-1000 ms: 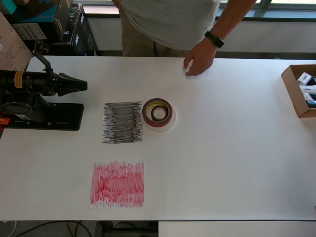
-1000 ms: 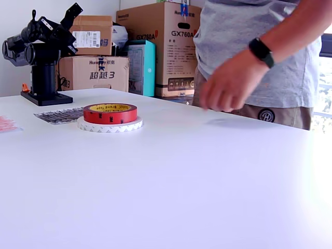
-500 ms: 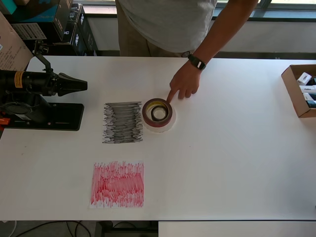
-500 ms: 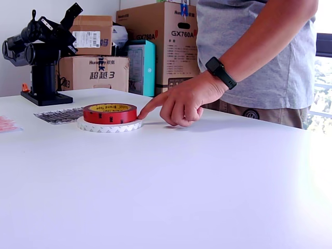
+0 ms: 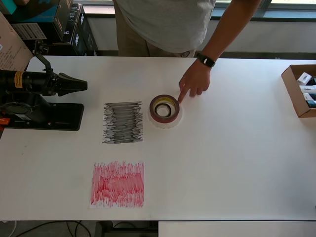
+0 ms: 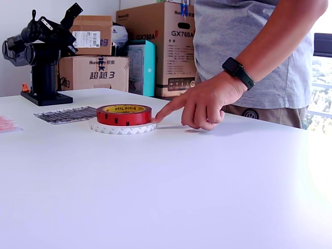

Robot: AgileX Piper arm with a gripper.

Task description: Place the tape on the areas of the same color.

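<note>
The dark-red roll lies flat atop the whitish roll, beside the black-grey patch; the red patch lies apart.

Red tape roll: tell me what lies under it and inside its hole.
The red tape roll sits stacked on a whitish roll. The overhead view shows a small black ring inside its hole. The table under the stack is bare.

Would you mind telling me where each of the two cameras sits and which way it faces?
Overhead view: above the table, looking straight down; the arm's gripper shows at its left.
Exterior view: low at table height, looking across toward the boxes; the arm stands at its far left.
Shared: the stacked tape, the person's hand, and the black patch.
</note>
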